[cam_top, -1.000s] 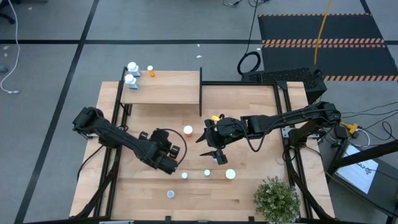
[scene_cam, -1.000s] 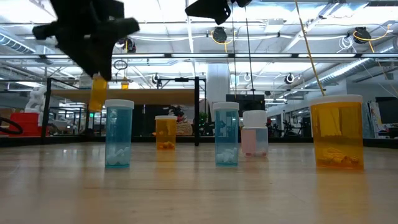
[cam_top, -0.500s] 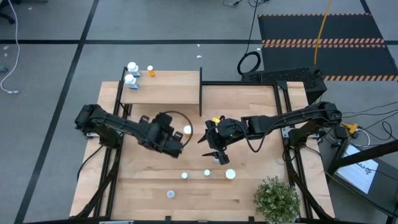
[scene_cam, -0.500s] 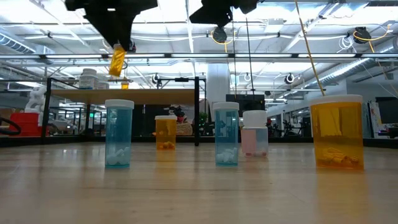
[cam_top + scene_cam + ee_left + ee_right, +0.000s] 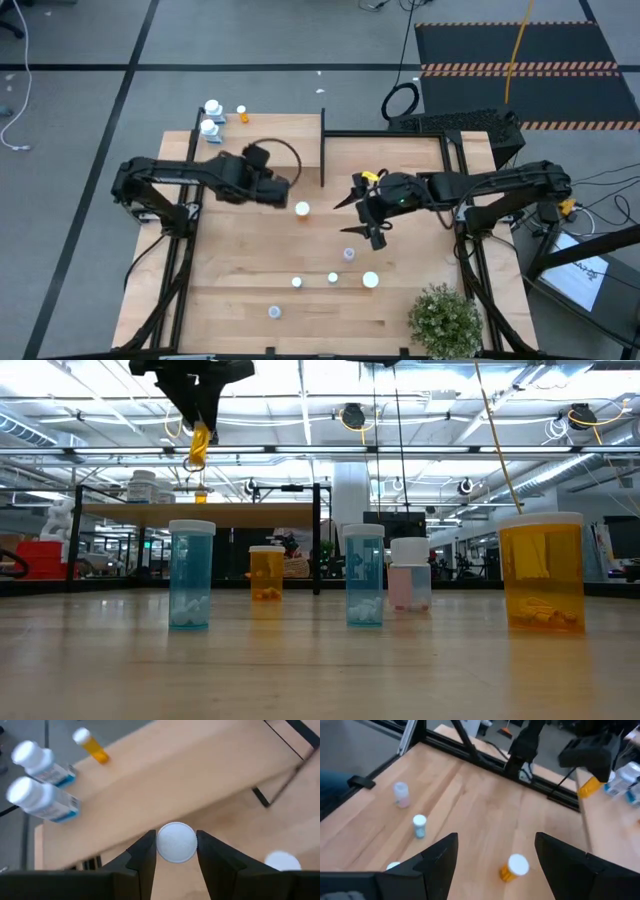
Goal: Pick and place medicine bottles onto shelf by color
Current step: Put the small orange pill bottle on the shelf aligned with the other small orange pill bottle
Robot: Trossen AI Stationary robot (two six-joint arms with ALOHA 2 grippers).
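Light-wood tabletop under bright ceiling lights, grey floor all round. At the far left, shelf with black upright panel at its right end; on its far left corner, two white bottles side by side and one small orange bottle just beside them. Left gripper raised near the shelf's front edge, fingers pinching an orange bottle by its white cap, body hanging clear of everything, seen high up in the low view. Right gripper hovering over mid-table to the right of the panel, fingers spread, nothing between them. Standing loose on the table: orange bottle between the two grippers, pale bottle below the right gripper, then a row nearer the front of two blue ones and a wider-capped orange one, plus a lone bottle at the front edge. Pills visible low in the blue bottle and its twin, in the small orange and in the big orange; pinkish contents in the pale one. Potted plant at the front right corner, well apart from the bottles.
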